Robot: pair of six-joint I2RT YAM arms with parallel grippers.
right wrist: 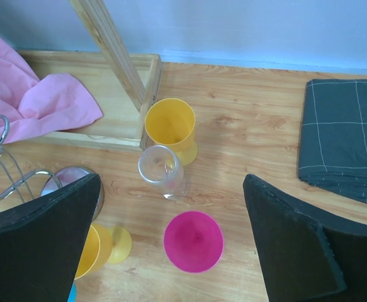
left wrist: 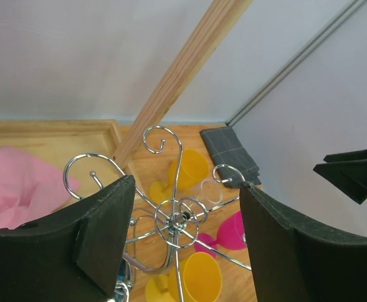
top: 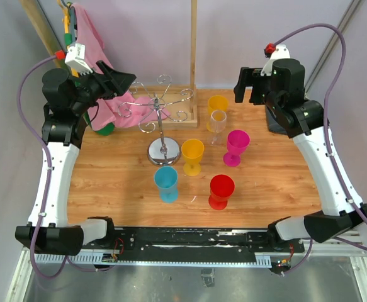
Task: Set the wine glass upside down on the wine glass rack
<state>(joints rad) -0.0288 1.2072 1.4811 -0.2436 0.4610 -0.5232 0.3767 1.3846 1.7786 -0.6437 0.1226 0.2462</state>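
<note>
The clear wine glass [top: 218,123] stands upright on the wooden table, between a yellow goblet behind it and a magenta goblet to its right. It also shows in the right wrist view [right wrist: 161,170] and faintly in the left wrist view [left wrist: 211,192]. The silver wire rack [top: 162,123] stands left of the glass on its round shiny base [top: 164,151], with nothing on its curled arms [left wrist: 180,217]. My left gripper [top: 121,82] is open and empty, raised just left of the rack's top [left wrist: 188,182]. My right gripper [top: 245,85] is open and empty, high above and right of the glass [right wrist: 172,179].
A yellow goblet [top: 218,104], a second yellow goblet [top: 192,154], a magenta [top: 237,145], a blue [top: 166,182] and a red goblet [top: 221,190] stand around the rack. A wooden frame with an upright post [top: 192,50] and a pink cloth [top: 92,44] are behind. A grey cloth [right wrist: 344,138] lies at the right.
</note>
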